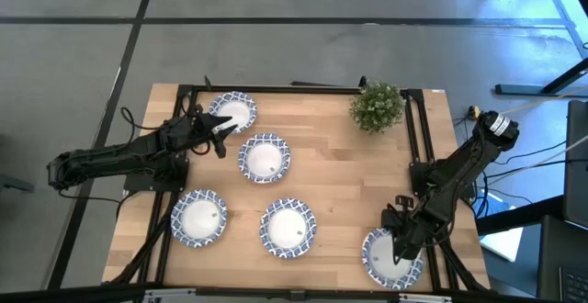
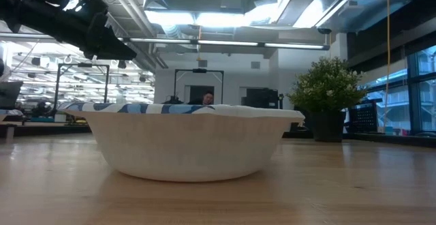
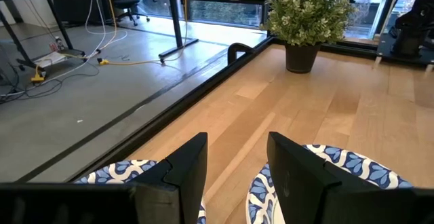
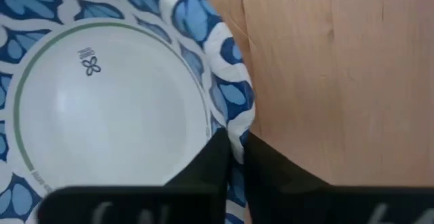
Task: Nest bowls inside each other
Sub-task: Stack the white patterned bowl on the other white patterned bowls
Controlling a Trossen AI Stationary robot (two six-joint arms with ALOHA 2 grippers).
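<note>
Here, a white bowl [image 4: 108, 115] with blue leaf rim, far from the plant [image 1: 377, 106], is pinched by the right gripper [image 4: 234, 157]; the left gripper's [image 3: 237, 176] fingers are held apart.

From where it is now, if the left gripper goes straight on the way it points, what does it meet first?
Probably bare wooden table first, then the small green potted plant at the far corner; depth is uncertain. The left gripper is open.

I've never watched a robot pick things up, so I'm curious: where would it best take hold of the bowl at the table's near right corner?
By the rim, coming from above. The bowl sits upright and is wide and shallow, so only its thin patterned edge fits between two fingers. The right pincer already does this: one finger inside, one outside, closed on the rim.
</note>
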